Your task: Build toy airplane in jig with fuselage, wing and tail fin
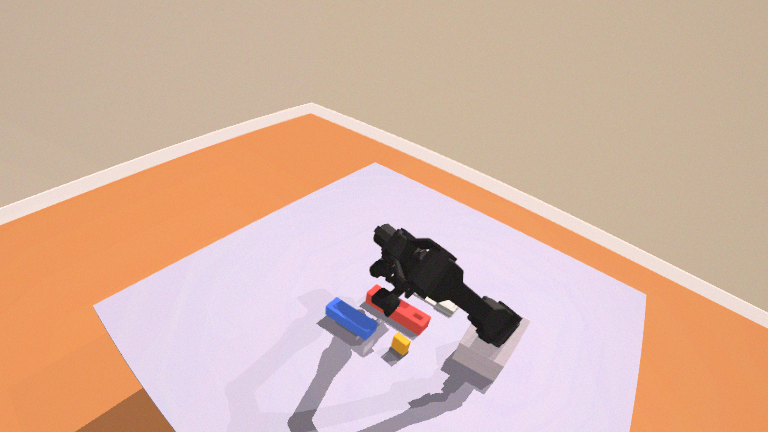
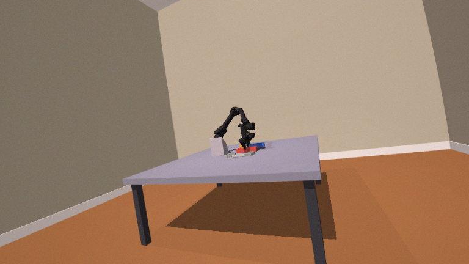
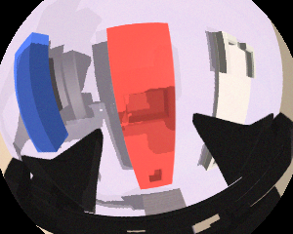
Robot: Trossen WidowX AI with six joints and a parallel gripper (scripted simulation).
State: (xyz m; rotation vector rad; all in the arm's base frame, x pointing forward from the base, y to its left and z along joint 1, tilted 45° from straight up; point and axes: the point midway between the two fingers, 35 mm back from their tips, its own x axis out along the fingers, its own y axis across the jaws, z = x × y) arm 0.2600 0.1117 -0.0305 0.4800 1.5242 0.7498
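The red fuselage [image 1: 416,318] [image 2: 239,150] [image 3: 142,58] lies on the table beside the cradle, not in it. Its sockets face up, the small one at the end near the robot's base. My gripper [image 1: 396,298] [image 2: 245,146] [image 3: 148,125] is open and empty, pointing down low over the fuselage, with one finger toward each long side. The white cradle [image 1: 446,306] [image 2: 238,155] [image 3: 234,93] is partly behind the arm in the top view. The blue wing [image 1: 351,318] [image 2: 258,145] [image 3: 36,93] lies on the fuselage's other side. The small yellow tail fin [image 1: 400,343] stands near the fuselage's tail end, outside the wrist view.
The pale base block [image 1: 478,360] [image 2: 217,146] under the arm stands beyond the tail ends of the parts. The lilac table [image 1: 538,268] [image 2: 276,167] carries everything, and the arm's shadows fall across it near the wing and fin.
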